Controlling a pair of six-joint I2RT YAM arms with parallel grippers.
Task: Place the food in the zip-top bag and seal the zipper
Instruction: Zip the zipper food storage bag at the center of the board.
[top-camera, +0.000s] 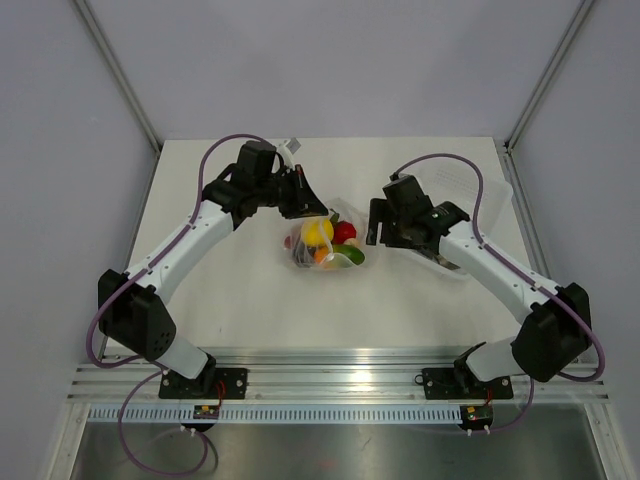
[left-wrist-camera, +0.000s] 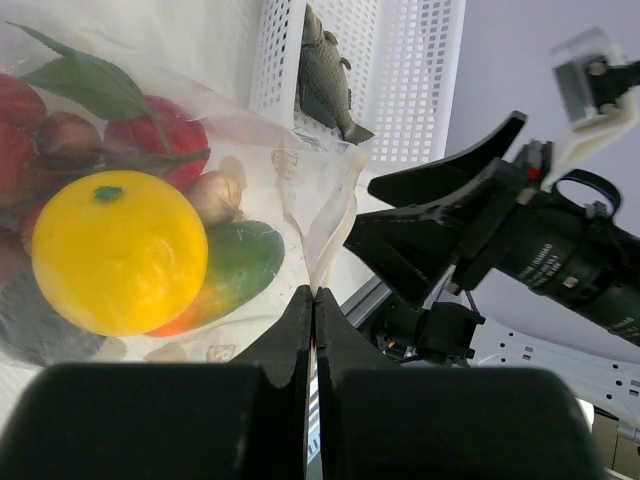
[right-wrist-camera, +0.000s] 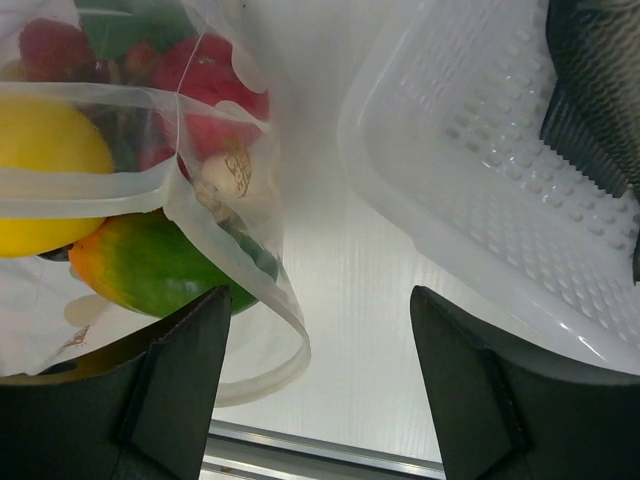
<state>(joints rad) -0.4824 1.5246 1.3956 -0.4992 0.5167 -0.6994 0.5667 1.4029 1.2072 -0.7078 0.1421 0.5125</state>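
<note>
The zip-top bag (top-camera: 340, 212) lies mid-table with the food (top-camera: 327, 243) inside: a yellow ball (left-wrist-camera: 118, 250), red round pieces (left-wrist-camera: 160, 135) and a green-orange piece (right-wrist-camera: 150, 265). My left gripper (top-camera: 312, 207) is at the bag's far-left edge. In the left wrist view it (left-wrist-camera: 313, 300) is shut on the pale zipper (left-wrist-camera: 335, 215), which runs down between the fingers. My right gripper (top-camera: 378, 228) is just right of the bag. In the right wrist view it (right-wrist-camera: 320, 340) is open and empty, and the bag's loose mouth edge (right-wrist-camera: 275, 300) curls beside its left finger (right-wrist-camera: 190, 370).
A rigid white plastic basket with holes stands at the right behind my right arm, its ribbed wall (right-wrist-camera: 470, 200) close to the right finger. A dark toy fish (left-wrist-camera: 325, 75) lies in it. Grey walls close in the table's back and sides.
</note>
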